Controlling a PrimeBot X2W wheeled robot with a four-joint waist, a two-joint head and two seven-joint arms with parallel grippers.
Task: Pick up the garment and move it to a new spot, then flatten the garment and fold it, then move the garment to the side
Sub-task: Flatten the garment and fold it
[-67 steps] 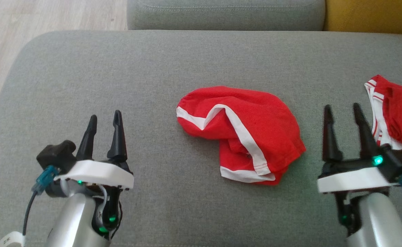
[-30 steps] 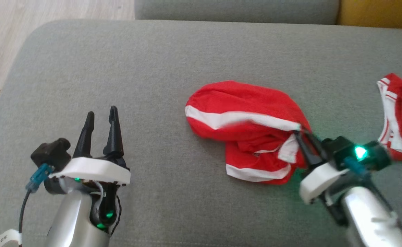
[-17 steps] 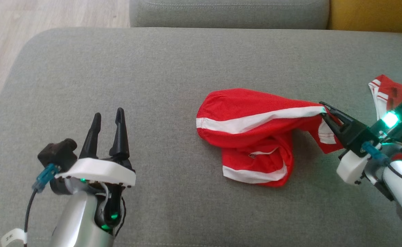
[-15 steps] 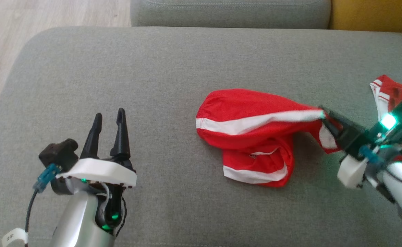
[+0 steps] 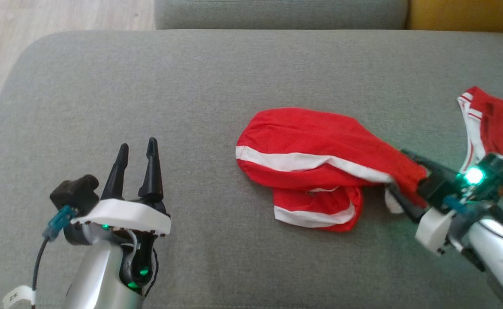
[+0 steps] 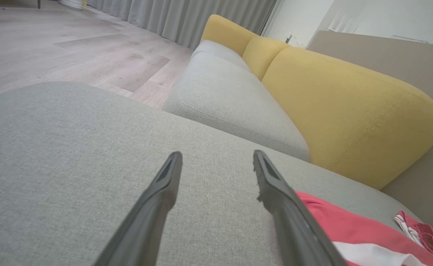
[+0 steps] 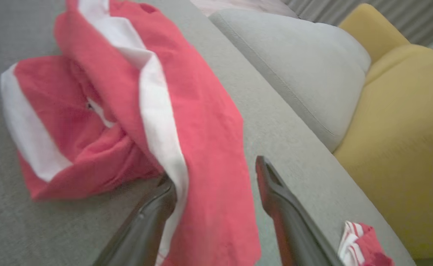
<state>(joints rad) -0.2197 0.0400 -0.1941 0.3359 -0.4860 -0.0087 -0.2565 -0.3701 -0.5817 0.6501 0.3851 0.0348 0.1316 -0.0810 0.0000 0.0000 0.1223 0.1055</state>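
The garment (image 5: 315, 141), red with white bands, lies on the grey sofa seat (image 5: 148, 77), a little right of the middle in the head view. It is not flat. One part is drawn out into a long strip, and a second part is bunched under it on the side nearer the robot, with a white hem showing.

I judge that the work is in the flattening step. Whether the move to a new spot is done, I cannot tell from these pictures. The folding and the last move to the side are not yet done.

The long axis of the garment goes about left to right across the seat and sinks slightly toward the robot at its right end. The broad rounded end points to the robot's left, and the narrow end points at the right gripper (image 5: 396, 171).

In the right wrist view the fingers of this gripper (image 7: 215, 171) are spread, and the cloth (image 7: 201, 111) lies loose between them and rests on one of them, not pinched.

The left gripper (image 5: 137, 143) hangs over bare seat, well apart from the garment, and its fingers are spread too, with nothing between them.

A second red garment (image 5: 495, 128) lies at the right edge of the seat.
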